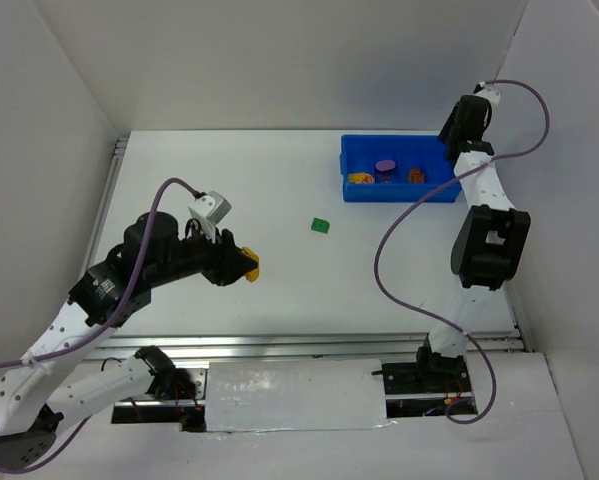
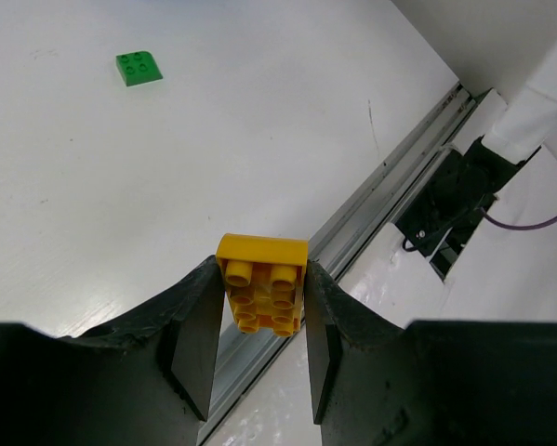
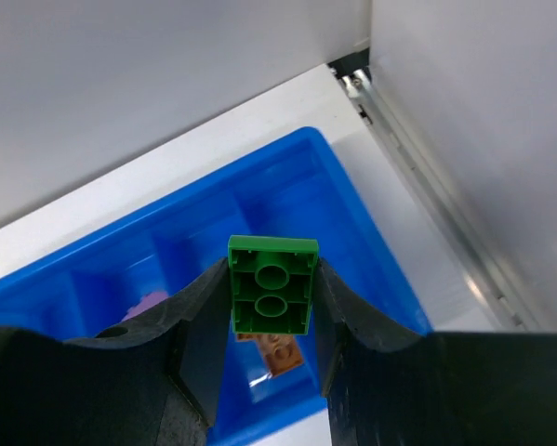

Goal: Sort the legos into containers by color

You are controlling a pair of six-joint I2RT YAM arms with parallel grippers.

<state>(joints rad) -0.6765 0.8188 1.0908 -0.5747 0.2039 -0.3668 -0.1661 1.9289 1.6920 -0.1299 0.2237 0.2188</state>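
Where the overhead camera looks down on the white table [image 1: 279, 180], the left gripper [image 1: 245, 266] is clamped on a yellow plastic brick [image 1: 252, 267] near the left-centre, pointing right. A flat green square brick [image 1: 321, 225] lies alone on bare table, well apart from it. A bright blue rectangular plastic tray [image 1: 399, 193] sits at the back, right of centre, its long axis running left to right. Its compartments hold a yellow piece [image 1: 360, 179], a round purple piece [image 1: 385, 168] and a brown-orange brick [image 1: 417, 175]. From the left wrist, the jaws pinch the yellow brick's two sides. The brick's long axis runs across the fingers, its bumpy face toward the camera. The green square lies flat, studs up, on open table, and a metal rail [image 2: 380, 177] marks the table edge beside the gripper. From the right wrist, the right gripper [image 3: 272, 269] grips a green rectangular brick [image 3: 272, 297] by its long sides. Its hollow underside faces the camera and its long axis points away from the wrist. It hangs over the tray's right end, above the brown-orange brick, and a wall rises just beyond the rail there.
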